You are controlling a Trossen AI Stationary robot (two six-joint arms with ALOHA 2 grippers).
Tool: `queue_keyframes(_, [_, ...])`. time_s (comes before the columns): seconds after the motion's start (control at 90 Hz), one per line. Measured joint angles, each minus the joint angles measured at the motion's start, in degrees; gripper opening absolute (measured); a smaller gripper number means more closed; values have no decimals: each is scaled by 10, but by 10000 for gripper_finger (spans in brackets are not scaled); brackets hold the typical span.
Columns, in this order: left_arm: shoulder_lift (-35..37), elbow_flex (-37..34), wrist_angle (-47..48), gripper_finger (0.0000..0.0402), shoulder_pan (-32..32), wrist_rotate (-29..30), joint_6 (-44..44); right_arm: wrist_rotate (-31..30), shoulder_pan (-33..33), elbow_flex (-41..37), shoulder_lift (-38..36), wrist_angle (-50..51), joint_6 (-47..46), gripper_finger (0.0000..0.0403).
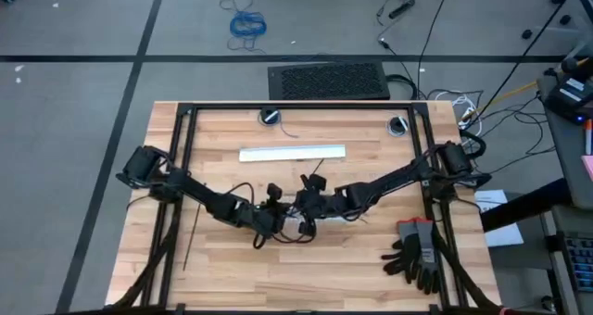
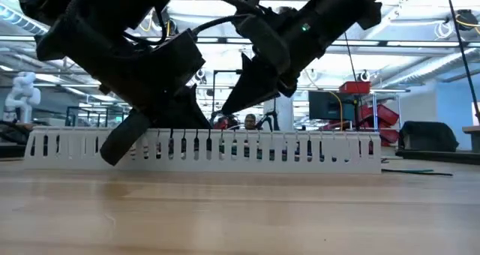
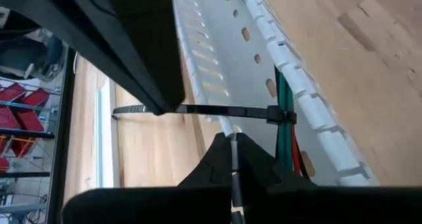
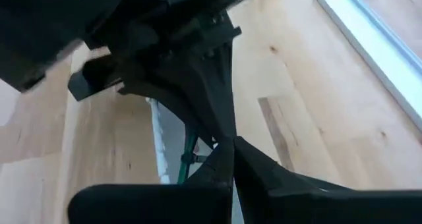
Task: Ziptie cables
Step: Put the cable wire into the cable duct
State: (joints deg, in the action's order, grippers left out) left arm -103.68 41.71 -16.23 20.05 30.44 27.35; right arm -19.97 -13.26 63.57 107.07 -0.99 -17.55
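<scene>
Seen from the left wrist, the left gripper [image 3: 198, 128] has its dark fingers [image 3: 142, 66] closed on the duct's side wall; beyond them a black ziptie [image 3: 224, 111] runs straight across to its small head sitting against the cables [image 3: 285, 141], a green, dark and reddish bunch lying inside the white slotted duct [image 3: 264, 59]. The strip is looped around that bunch. From the right wrist, the right gripper [image 4: 231, 141] has its fingertips [image 4: 227, 161] pressed together to a point, with a green wire [image 4: 190, 148] and a pale strand just beyond them; whether they actually pinch anything cannot be told. In the high view both grippers meet tip to tip at the middle of the wooden table [image 1: 306, 269], right over the duct. A spare ziptie [image 1: 192, 233] lies on the wood near the left arm, well apart from them. A pair of dark work gloves [image 1: 417, 252] rests near the right arm.
</scene>
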Motion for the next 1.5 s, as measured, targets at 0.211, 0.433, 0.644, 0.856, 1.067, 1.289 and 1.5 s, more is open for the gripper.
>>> queue_keyframes(0.211, [0, 0, 0, 5, 1, 0, -9, 8, 0, 0, 19, -1, -20, 0])
queue_keyframes(0.433, [0, 0, 0, 5, 5, 0, -11, 8, 5, -2, 22, -5, -18, 0])
queue_keyframes(0.644, [0, 0, -1, 5, 7, 0, -15, 15, 15, -2, 37, -24, -11, 0])
queue_keyframes(0.856, [0, 0, 1, 5, 7, 0, -15, 30, 14, 0, 56, -34, -23, 0])
queue_keyframes(1.067, [-1, 2, -8, 5, 7, 0, -14, 33, 0, -1, 26, 29, -27, 0])
queue_keyframes(1.289, [-1, 2, -9, 5, 7, 5, -14, 26, -3, 8, 12, 71, -11, 0])
queue_keyframes(1.5, [-1, -1, 1, 5, 6, 20, -30, 21, -6, 46, 3, 67, -5, 0])
